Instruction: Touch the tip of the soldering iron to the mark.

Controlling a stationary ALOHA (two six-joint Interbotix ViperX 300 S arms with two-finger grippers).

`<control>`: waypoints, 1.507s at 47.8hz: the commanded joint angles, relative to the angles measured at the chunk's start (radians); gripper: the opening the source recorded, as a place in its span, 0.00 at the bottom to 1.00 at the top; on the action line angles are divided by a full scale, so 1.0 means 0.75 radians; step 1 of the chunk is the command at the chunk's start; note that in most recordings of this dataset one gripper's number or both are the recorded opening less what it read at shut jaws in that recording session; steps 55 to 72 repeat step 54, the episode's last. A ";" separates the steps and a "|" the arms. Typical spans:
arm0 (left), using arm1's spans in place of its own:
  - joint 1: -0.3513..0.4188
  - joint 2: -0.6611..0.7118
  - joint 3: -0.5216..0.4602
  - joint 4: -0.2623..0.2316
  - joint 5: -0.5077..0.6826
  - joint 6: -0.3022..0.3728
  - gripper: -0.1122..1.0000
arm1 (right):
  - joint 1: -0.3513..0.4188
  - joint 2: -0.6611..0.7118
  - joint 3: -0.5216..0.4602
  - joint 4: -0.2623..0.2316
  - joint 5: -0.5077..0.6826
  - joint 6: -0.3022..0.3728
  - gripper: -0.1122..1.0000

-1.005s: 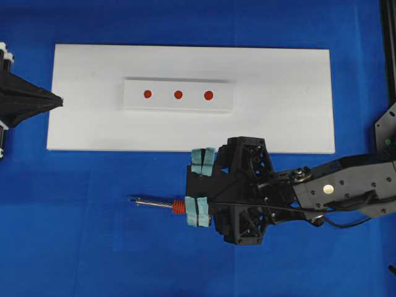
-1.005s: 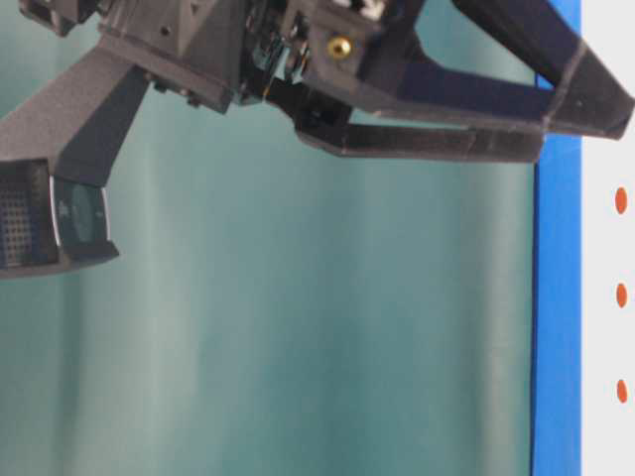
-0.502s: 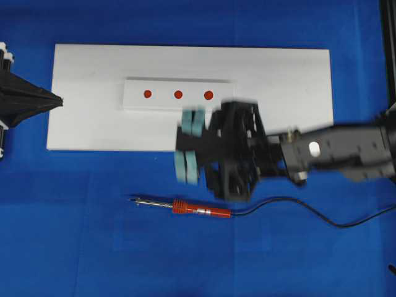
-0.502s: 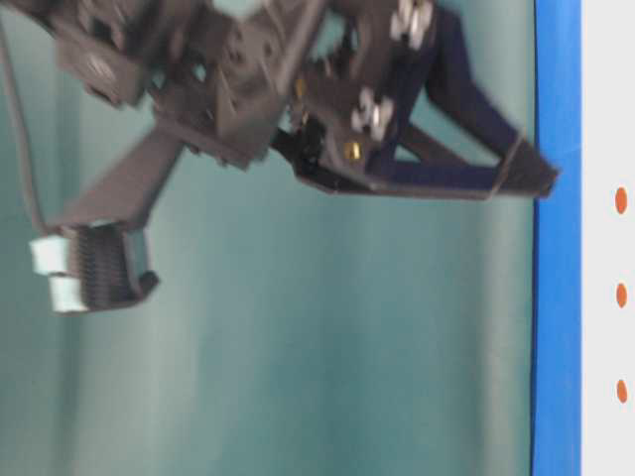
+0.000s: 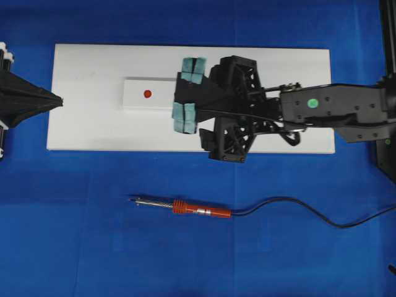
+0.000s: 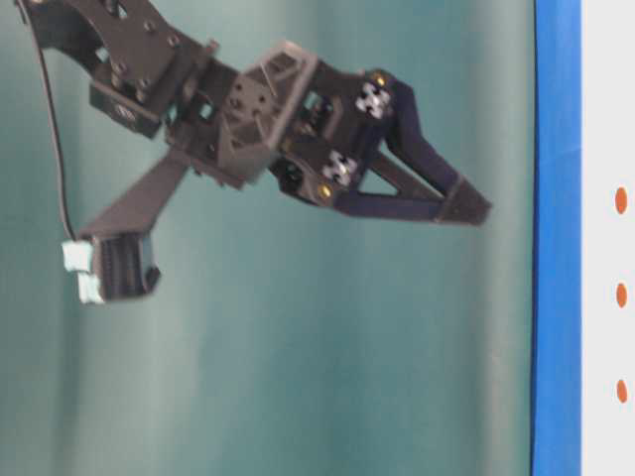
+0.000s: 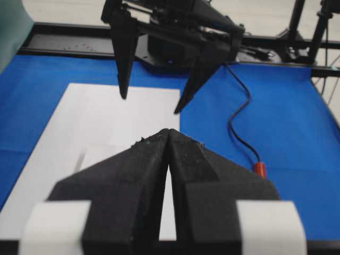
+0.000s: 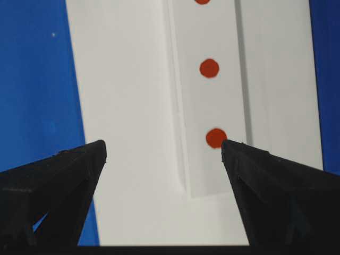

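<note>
**What else is on the table**

A blue cloth [image 5: 93, 247] covers the table. A big white board [image 5: 86, 124] lies flat on it. A small white strip [image 5: 139, 102] sits on the board, near the middle. Two red dots [image 8: 209, 68] on it lie left of the last one. A green wall [image 6: 298, 377] stands behind the table.

Robotics lab: blue-covered table [image 5: 74, 247], black rig frame [image 7: 297, 40].
</note>
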 commanded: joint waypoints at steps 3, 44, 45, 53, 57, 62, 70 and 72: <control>-0.004 0.004 -0.014 0.002 -0.008 -0.002 0.10 | -0.004 -0.137 0.043 -0.008 -0.014 -0.002 0.89; -0.004 0.004 -0.014 0.002 -0.012 0.000 0.10 | -0.070 -1.029 0.667 -0.029 -0.250 0.014 0.89; -0.002 0.004 -0.014 0.002 -0.012 0.000 0.10 | -0.072 -1.045 0.683 -0.029 -0.256 0.012 0.89; -0.004 0.004 -0.014 0.002 -0.012 0.000 0.10 | -0.072 -1.180 0.798 -0.029 -0.305 0.012 0.87; -0.002 0.004 -0.014 0.002 -0.012 0.000 0.10 | -0.072 -1.194 0.808 -0.029 -0.307 0.012 0.87; -0.002 0.004 -0.014 0.002 -0.012 0.000 0.10 | -0.072 -1.194 0.808 -0.029 -0.307 0.012 0.87; -0.002 0.004 -0.014 0.002 -0.012 0.000 0.10 | -0.072 -1.194 0.808 -0.029 -0.307 0.012 0.87; -0.002 0.004 -0.014 0.002 -0.012 0.000 0.10 | -0.072 -1.194 0.808 -0.029 -0.307 0.012 0.87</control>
